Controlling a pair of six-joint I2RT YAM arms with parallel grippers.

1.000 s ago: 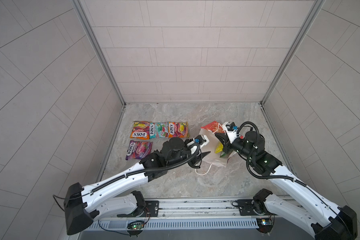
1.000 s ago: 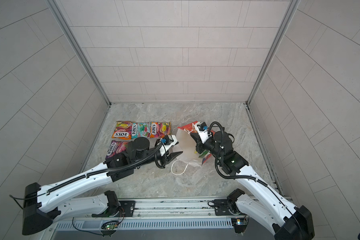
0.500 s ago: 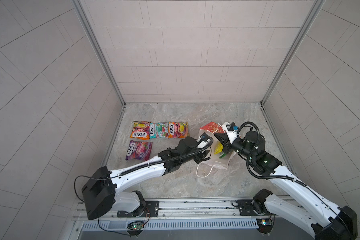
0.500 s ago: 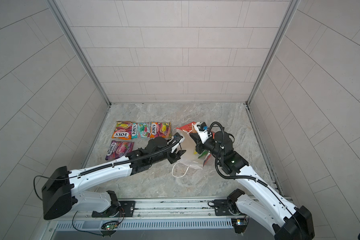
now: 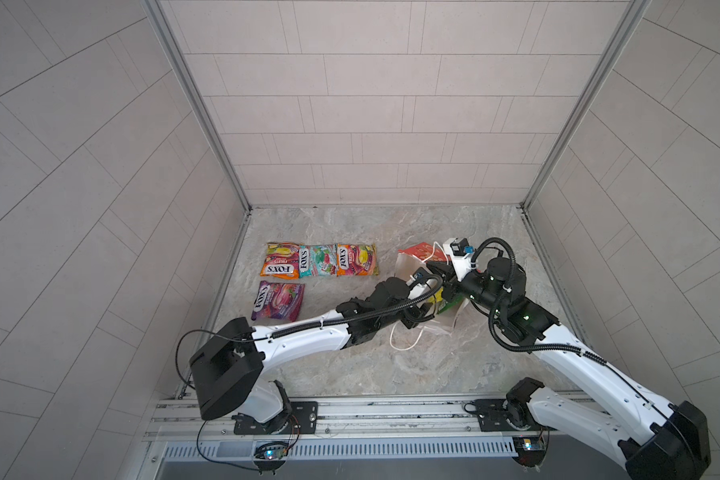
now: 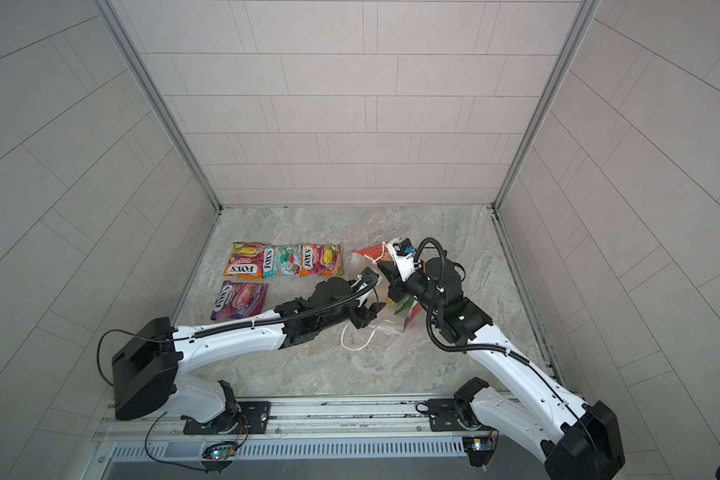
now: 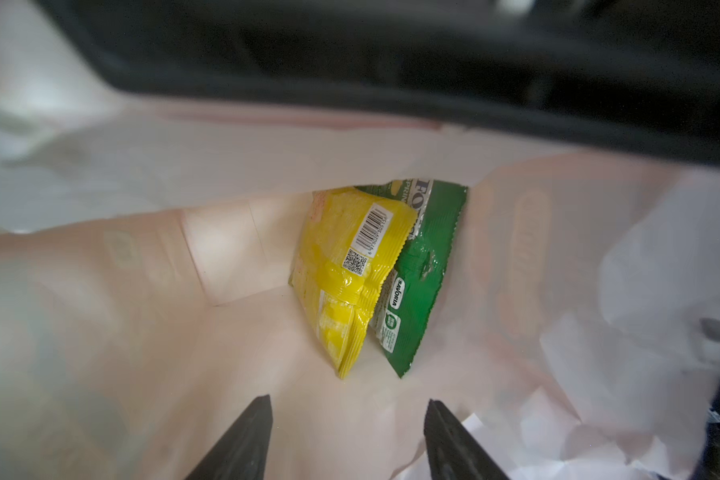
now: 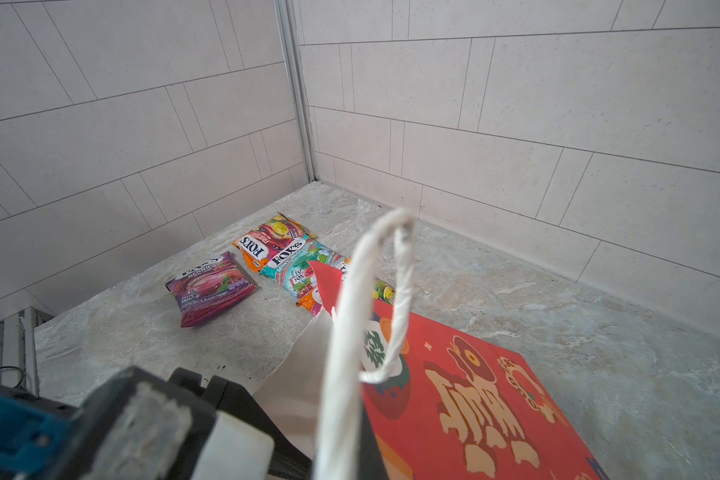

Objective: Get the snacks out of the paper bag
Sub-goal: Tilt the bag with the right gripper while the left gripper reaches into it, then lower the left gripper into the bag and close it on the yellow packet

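The red paper bag (image 5: 417,252) lies on its side with its white inside (image 7: 233,257) showing. My right gripper (image 5: 438,269) is shut on the bag's upper wall by the cord handle (image 8: 366,299) and holds the mouth up. Inside the mouth, my left gripper (image 7: 348,399) is open and holds nothing. Just beyond its tips a yellow packet (image 7: 346,266) overlaps a green packet (image 7: 416,282) deep in the bag. Out on the floor to the left lie several snacks: orange (image 5: 278,266), teal (image 5: 317,260), orange-pink (image 5: 356,259) and purple (image 5: 278,301).
The bag's other white cord handle (image 5: 404,338) loops on the floor in front of the bag. Tiled walls close in the marble floor (image 5: 391,365) on three sides. A metal rail (image 5: 350,411) runs along the front.
My left arm has stretched to the right and pushed its gripper into the bag's mouth, jaws spreading wider. The right gripper and the bag have stayed put.
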